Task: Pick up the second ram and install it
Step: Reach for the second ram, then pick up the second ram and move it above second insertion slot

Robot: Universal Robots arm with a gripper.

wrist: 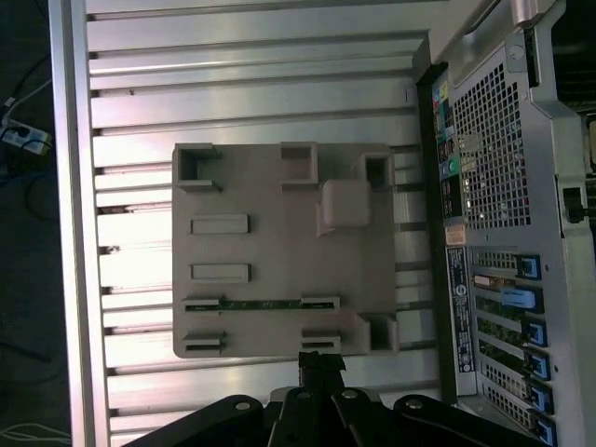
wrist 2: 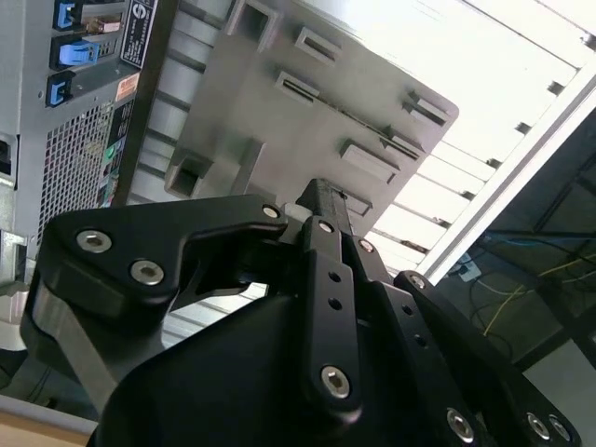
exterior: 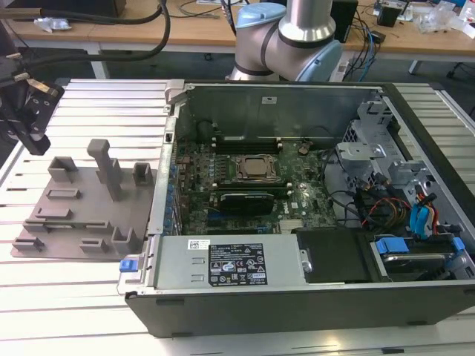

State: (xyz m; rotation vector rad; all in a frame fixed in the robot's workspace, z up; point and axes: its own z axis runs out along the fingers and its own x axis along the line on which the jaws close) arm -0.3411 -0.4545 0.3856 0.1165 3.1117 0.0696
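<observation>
The second ram (wrist: 263,304) is a thin green strip standing on edge between two slotted blocks of the grey fixture plate (wrist: 270,251). The plate (exterior: 82,204) lies on the slatted table to the exterior view's left of the open computer case (exterior: 297,185). My gripper (exterior: 37,141) hangs above the table beyond the plate's far left corner, apart from it. Its black fingertips (wrist: 321,358) sit pressed together just off the plate's edge, near the ram's slot. They also show against the plate (wrist 2: 319,194) in the second wrist view. The gripper is shut and holds nothing.
Upright blocks and a tall post (exterior: 107,167) rise from the fixture plate. Inside the case the motherboard carries a processor (exterior: 256,168), with cables and drive bays (exterior: 401,208) to the exterior view's right. The arm's base (exterior: 286,37) stands behind the case. The table edge rail (wrist: 70,223) runs beside the plate.
</observation>
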